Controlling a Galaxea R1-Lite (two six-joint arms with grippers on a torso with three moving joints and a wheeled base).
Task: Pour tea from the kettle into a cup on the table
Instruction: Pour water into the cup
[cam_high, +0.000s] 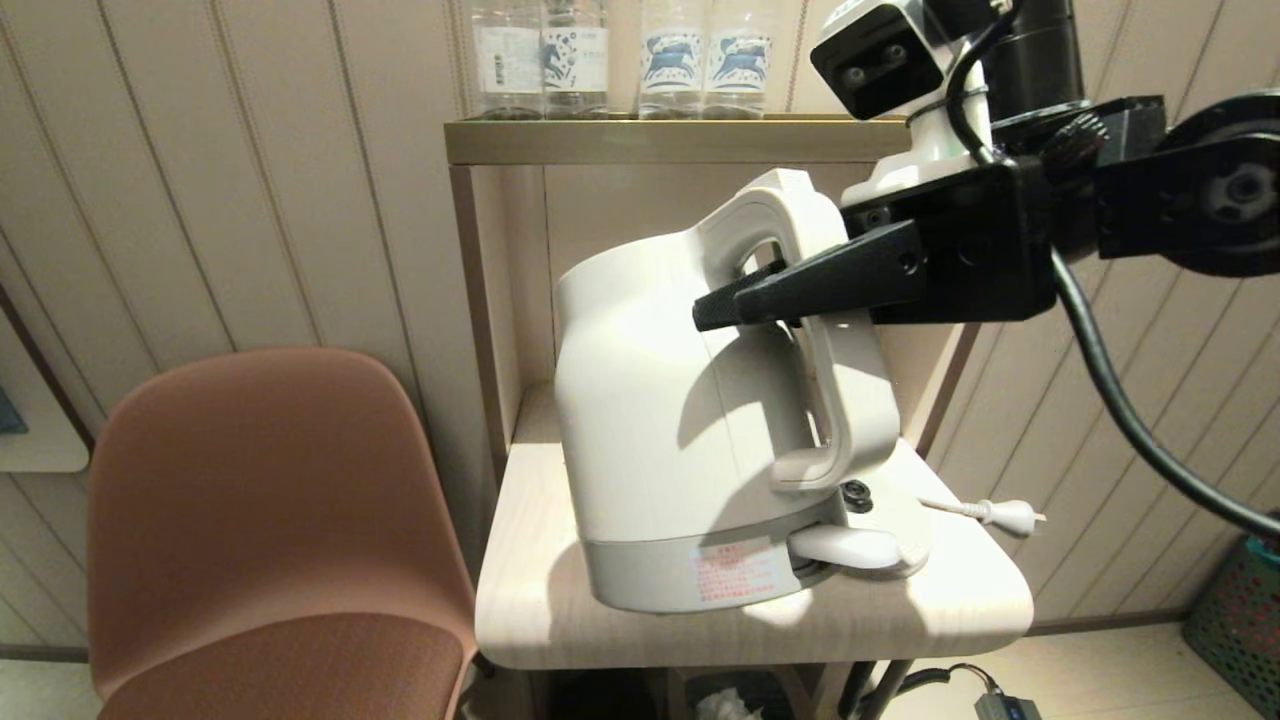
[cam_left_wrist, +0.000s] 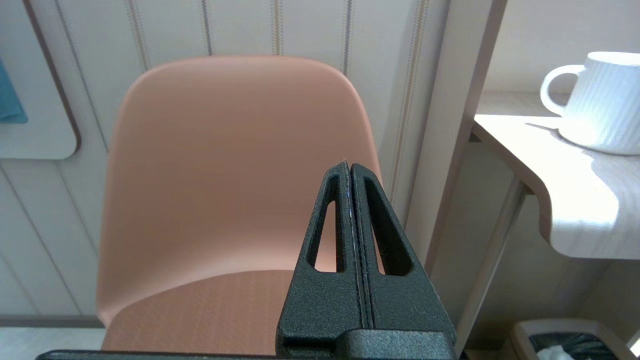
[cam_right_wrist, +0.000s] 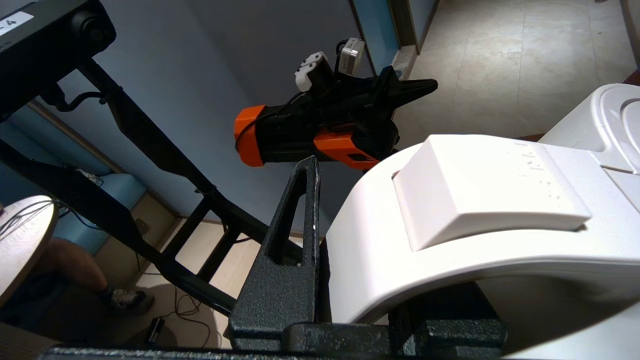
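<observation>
The white kettle hangs over the light wood table, off its round base, which lies to its right. My right gripper is shut on the top of the kettle's loop handle, with one black finger against the handle's side. The kettle hides the cup in the head view. In the left wrist view the ribbed white cup stands upright on the table. My left gripper is shut on nothing, low to the table's left, in front of the chair.
A brown chair stands left of the table. Several clear water bottles line the shelf above. The base's cord and plug lie on the table's right. A green basket sits on the floor, a bin under the table.
</observation>
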